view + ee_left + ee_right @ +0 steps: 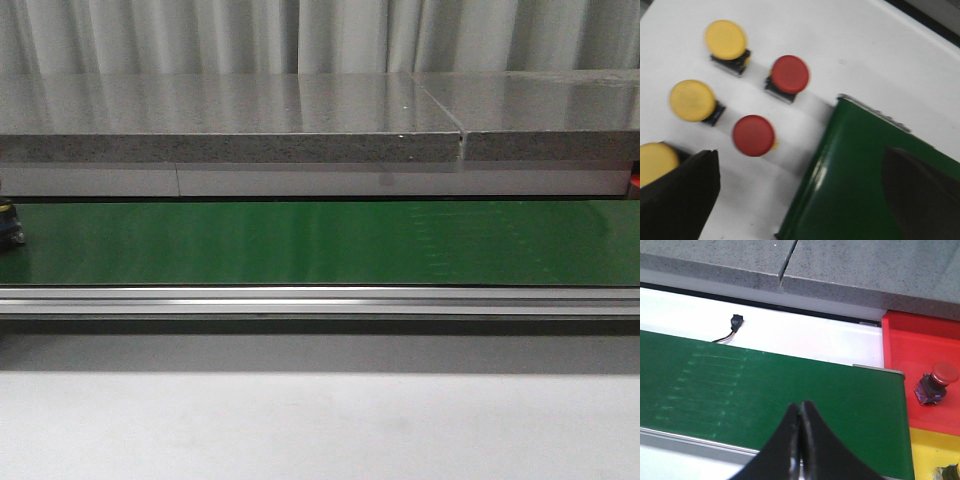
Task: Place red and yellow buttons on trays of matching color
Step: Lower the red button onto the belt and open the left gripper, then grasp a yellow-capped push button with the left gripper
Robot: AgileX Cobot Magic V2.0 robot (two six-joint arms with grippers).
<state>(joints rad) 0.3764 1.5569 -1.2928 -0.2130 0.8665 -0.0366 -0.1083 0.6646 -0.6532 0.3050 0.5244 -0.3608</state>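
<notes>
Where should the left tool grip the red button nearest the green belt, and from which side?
Probably on the dark square base under the cap of that red button, coming from above with the fingers either side. The round cap is wider than the base and offers no flat faces. A yellow button stands apart from it, leaving room.

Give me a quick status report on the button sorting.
Left hand open, empty. Right hand shut, empty. One red button on red tray; five buttons wait beside the belt.

Front view bright, sharp; pale glare streak on glossy green conveyor belt point(320, 243). Left wrist view blurred; round red and yellow push buttons point(754, 135) smeared. Right wrist view sharpest, evenly lit.
</notes>
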